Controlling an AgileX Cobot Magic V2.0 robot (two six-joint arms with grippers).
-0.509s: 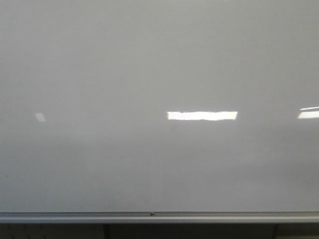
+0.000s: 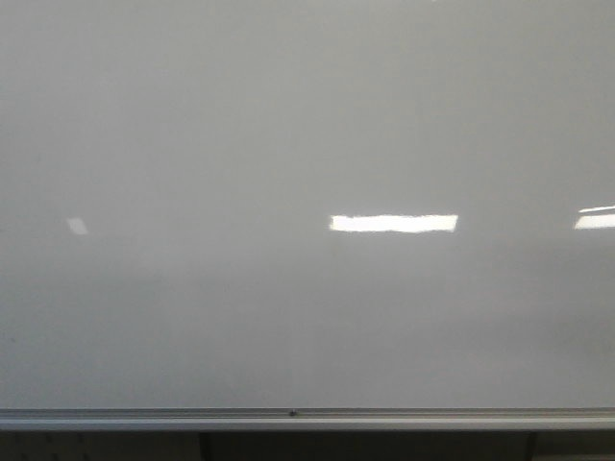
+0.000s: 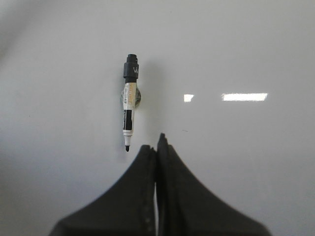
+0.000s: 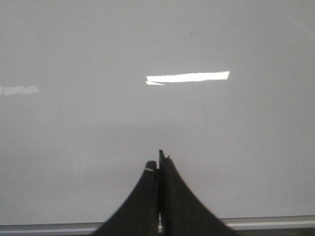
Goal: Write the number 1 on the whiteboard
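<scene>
Whiteboard [image 2: 288, 115] blank; marker [image 3: 129, 103] label unreadable; both end effectors [image 3: 156, 150] [image 4: 158, 164] clenched, empty.

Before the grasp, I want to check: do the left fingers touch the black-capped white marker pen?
Apart. In the left wrist view, pale board shows between the marker pen and the closed left fingers.

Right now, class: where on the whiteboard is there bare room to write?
The whiteboard is bare everywhere above the silver rail in the front view. Only crowding: the marker lying near the left gripper, jaws shut.
</scene>
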